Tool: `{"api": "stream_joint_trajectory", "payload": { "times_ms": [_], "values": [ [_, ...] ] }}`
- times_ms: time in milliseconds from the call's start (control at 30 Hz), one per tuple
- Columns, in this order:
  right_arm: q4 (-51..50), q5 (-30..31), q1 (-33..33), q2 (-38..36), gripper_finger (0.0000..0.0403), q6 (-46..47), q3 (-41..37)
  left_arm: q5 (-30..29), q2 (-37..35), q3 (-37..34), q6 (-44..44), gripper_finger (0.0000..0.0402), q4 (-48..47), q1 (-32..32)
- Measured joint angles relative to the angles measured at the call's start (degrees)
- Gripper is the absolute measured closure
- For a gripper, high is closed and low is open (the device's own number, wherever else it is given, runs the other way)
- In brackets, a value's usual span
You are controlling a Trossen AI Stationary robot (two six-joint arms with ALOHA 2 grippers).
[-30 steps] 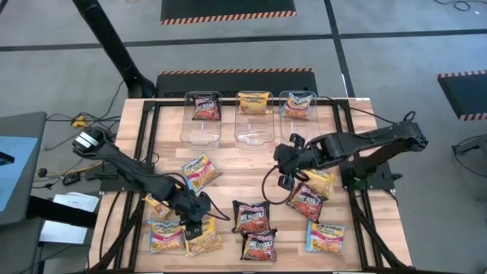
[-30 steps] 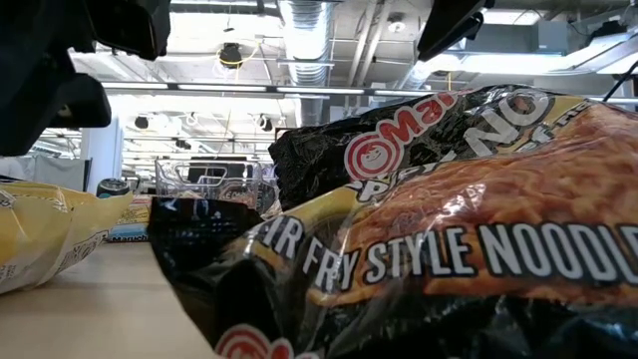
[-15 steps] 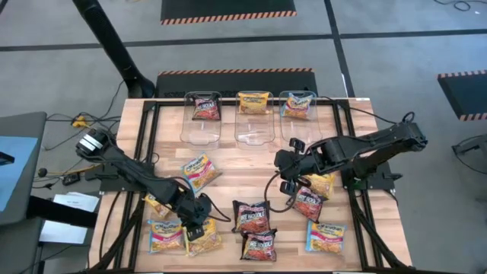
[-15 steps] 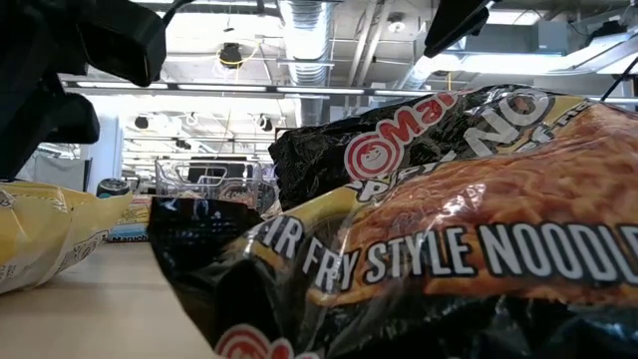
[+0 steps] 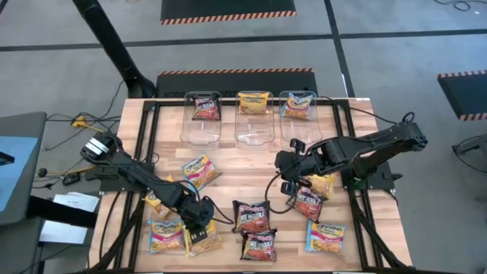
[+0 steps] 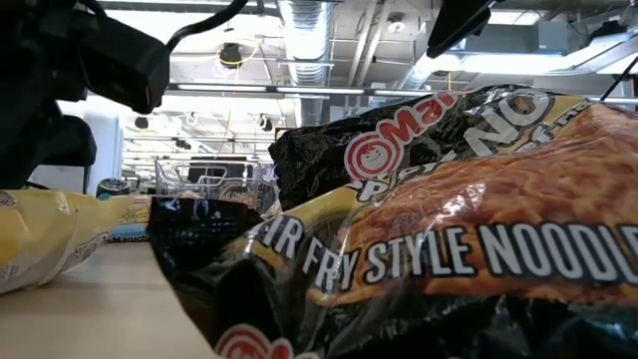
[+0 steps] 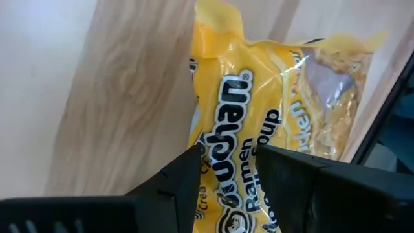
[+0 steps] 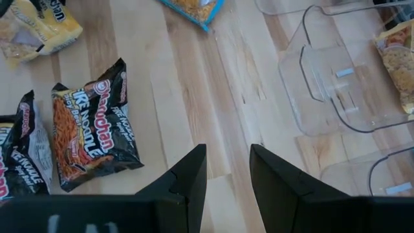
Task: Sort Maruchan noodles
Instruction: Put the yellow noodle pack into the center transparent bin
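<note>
Wooden table (image 5: 243, 171) carries scattered Maruchan noodles (image 5: 251, 216), with three clear tubs (image 5: 251, 114) along its far edge; since a second ago the left gripper (image 5: 199, 236) has dropped over a yellow packet (image 7: 259, 123) near the front-left corner, fingers parted astride it, likely about to grasp; the right gripper (image 5: 287, 175) hovers mid-table, fingers apart, empty.

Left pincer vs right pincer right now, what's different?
The left pincer sits low over a yellow packet at the table's near-left; the right pincer hangs over bare wood mid-table, between the clear tubs and a black packet. Both are open and hold nothing.
</note>
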Motion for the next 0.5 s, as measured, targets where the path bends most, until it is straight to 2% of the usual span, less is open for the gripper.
{"api": "stream_joint_trajectory", "payload": {
  "times_ms": [167, 400, 500],
  "values": [
    [0.0, 0.1, -0.1, 0.0, 0.0263, 0.0, 0.0, -0.1, 0.0, 0.0, -0.7, 0.0297, 0.4, -0.1],
    [0.1, 0.2, -0.1, 0.0, 0.0273, 1.2, 0.0, -1.4, 0.0, 0.0, 0.2, 0.0389, 4.0, -0.2],
    [0.1, 0.3, -0.1, 0.0, 0.0275, 1.9, 0.0, -1.8, 0.0, 0.0, 0.6, 0.0397, 5.9, -0.1]
  ]
}}
